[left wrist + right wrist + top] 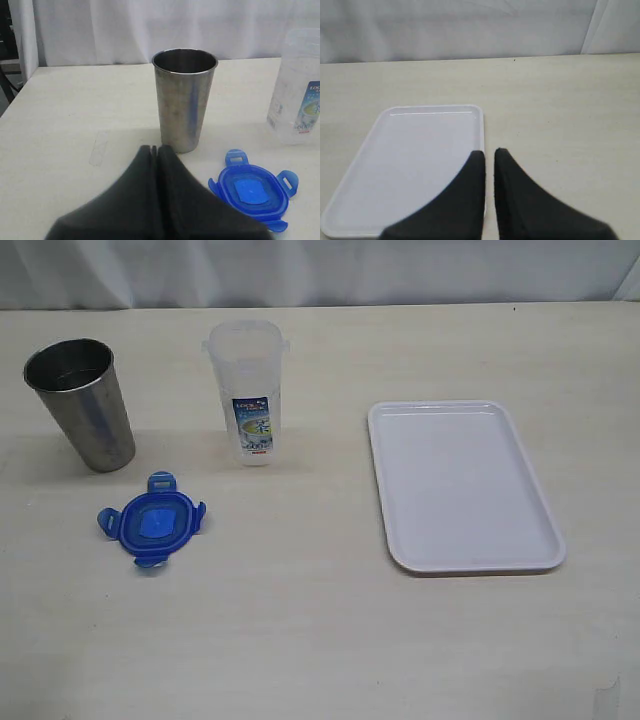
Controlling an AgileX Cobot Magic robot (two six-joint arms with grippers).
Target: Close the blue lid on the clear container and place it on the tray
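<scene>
Currently you have both grippers off the work. Your left gripper is clenched, its two dark fingers pressed together along their length with nothing between them. Your right gripper is all but clenched too: only a thin slit shows between its fingers, and nothing sits in it. Neither gripper appears in the exterior view.

In that view, the blue lid lies flat on the table in the lower left of the frame, its four flaps splayed outward and a paler blue square at its centre. The clear container stands upright at upper centre-left, its printed label facing the camera, apart from the lid and farther up the frame. The tray lies flat right of centre, well apart from the container and the lid. A steel cup stands upright at the upper left, near the lid but not touching it.

From your left wrist camera the cup stands straight beyond the fingertips, the lid lies near them on the table, and the container is cut off by the frame edge. From your right wrist camera the fingertips show against the tray's long rim.
</scene>
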